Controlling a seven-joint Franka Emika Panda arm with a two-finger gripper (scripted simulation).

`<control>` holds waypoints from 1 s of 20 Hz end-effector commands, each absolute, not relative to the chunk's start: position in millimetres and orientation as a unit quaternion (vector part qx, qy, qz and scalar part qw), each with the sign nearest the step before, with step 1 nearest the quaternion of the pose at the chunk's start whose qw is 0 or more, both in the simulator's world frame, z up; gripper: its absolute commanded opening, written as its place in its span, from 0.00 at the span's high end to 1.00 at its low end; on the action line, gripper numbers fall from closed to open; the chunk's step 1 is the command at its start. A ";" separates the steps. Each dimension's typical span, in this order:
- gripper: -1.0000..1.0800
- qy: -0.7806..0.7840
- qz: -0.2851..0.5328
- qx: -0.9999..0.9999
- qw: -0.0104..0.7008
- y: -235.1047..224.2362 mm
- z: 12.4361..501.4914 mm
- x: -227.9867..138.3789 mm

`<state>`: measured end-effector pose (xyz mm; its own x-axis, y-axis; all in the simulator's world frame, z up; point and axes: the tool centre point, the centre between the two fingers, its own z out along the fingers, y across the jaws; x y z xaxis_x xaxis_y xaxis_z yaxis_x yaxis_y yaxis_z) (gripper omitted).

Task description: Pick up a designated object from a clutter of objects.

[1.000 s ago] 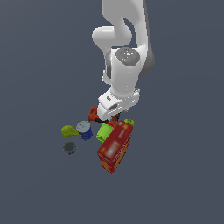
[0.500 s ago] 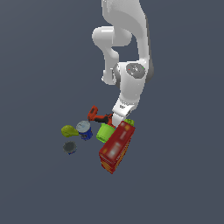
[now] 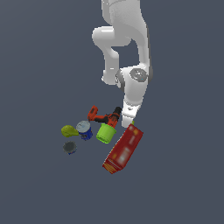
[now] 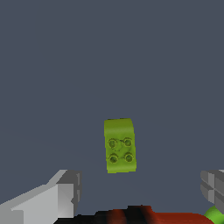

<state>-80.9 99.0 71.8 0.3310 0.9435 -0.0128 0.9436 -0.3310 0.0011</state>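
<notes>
One white arm (image 3: 131,65) bends steeply down over the clutter, its wrist low between the drill (image 3: 105,117) and red box (image 3: 124,148). The gripper (image 4: 140,192) is spread wide, holding nothing. The green block (image 4: 119,145) lies below its fingertips (image 4: 61,192), untouched.
</notes>
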 end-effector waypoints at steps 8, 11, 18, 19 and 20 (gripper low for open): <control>0.04 0.606 -0.001 0.795 0.000 107.2 63.0 -89.0; 0.04 0.607 -0.001 0.795 0.000 107.2 60.7 -89.2; 0.04 0.608 -0.001 0.794 0.000 107.4 37.6 -90.0; 0.04 0.608 0.000 0.794 0.000 107.4 32.7 -90.1; 0.04 0.608 0.000 0.794 0.000 107.4 28.4 -90.2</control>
